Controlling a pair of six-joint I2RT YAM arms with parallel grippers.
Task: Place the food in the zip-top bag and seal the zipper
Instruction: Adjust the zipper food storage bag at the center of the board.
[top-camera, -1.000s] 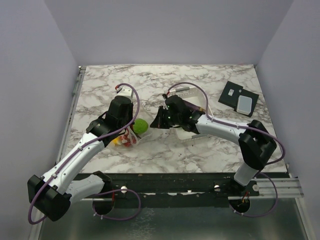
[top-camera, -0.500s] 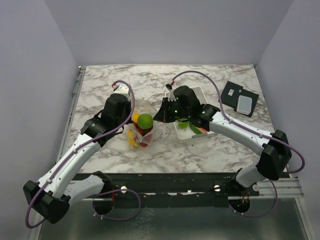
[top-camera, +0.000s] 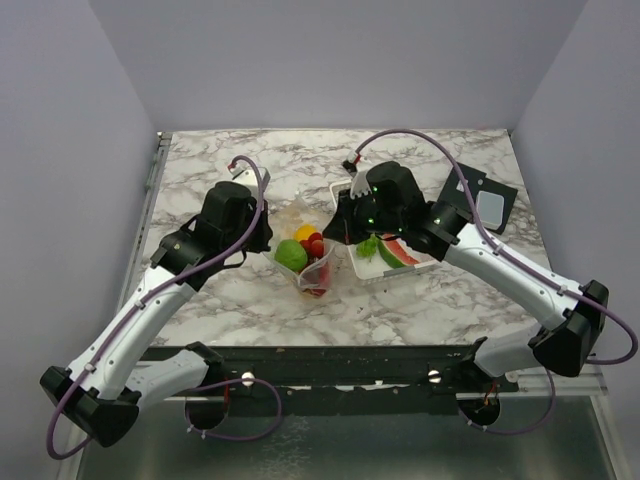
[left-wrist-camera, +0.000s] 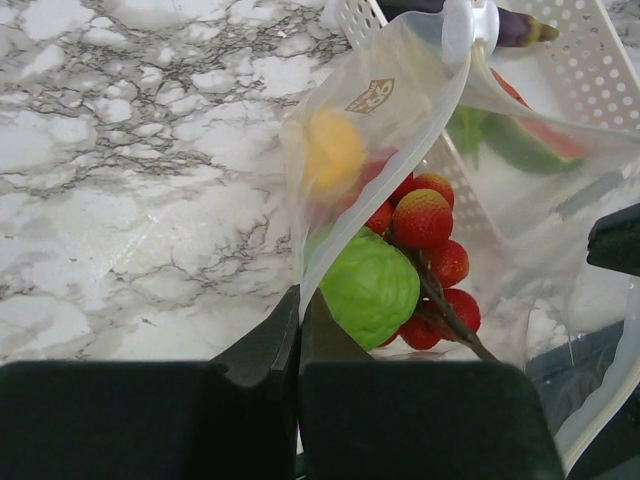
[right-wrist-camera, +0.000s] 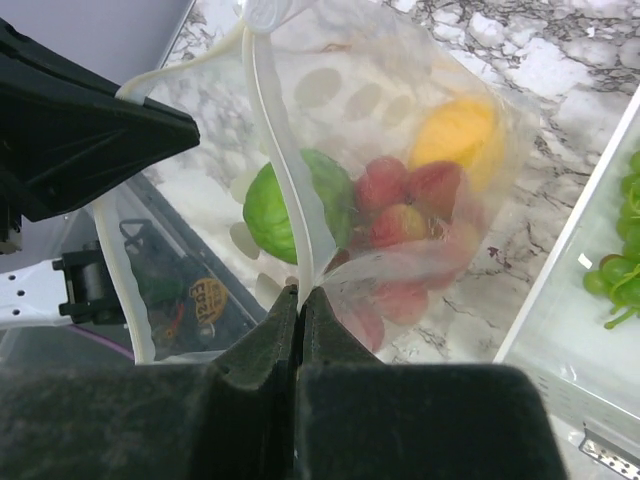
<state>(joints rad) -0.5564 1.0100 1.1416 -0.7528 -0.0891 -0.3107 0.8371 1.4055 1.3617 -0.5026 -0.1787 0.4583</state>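
**Over the counter, a loaded zip-top bag**

Left pincer and right pincer each clamp one edge of it; green piece, cherry cluster, yellow-orange piece sit inside. Beyond, watermelon slice lies in the white basket.

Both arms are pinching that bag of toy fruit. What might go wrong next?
The left end effector and right end effector each grip only a thin edge of the zip-top bag; the film could slip out and spill the green ball. The watermelon slice sits in the basket, so sealing now would leave food out.
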